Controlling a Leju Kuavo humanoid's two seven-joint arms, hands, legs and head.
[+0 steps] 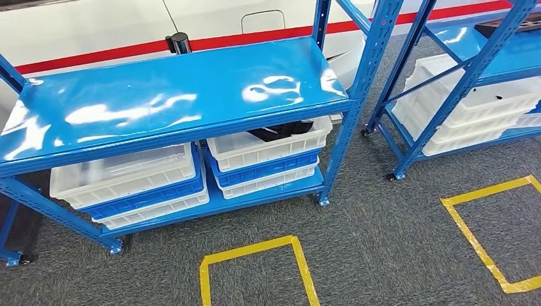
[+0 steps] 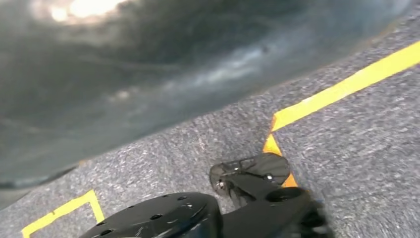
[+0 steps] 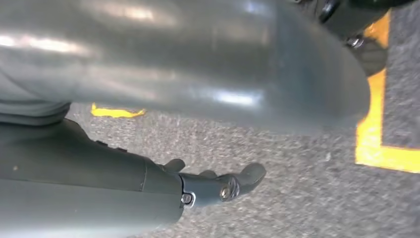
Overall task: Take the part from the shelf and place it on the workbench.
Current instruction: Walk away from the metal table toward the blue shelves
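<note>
The dark part (image 1: 281, 131) lies in a white bin (image 1: 268, 150) on the right of the blue shelf's (image 1: 172, 95) lower level, partly hidden under the glossy top board. My right hand (image 3: 218, 186) hangs above the grey carpet with its fingers stretched out and nothing in them. In the left wrist view a blurred grey mass (image 2: 124, 74) that looks like part of my own body hangs over the carpet. I cannot make out my left hand's fingers.
A second white bin (image 1: 121, 172) sits left of the first, both stacked on blue and white bins. Another blue shelf (image 1: 472, 70) with white bins stands at the right. Yellow tape squares (image 1: 255, 250) (image 1: 472, 233) mark the carpet in front.
</note>
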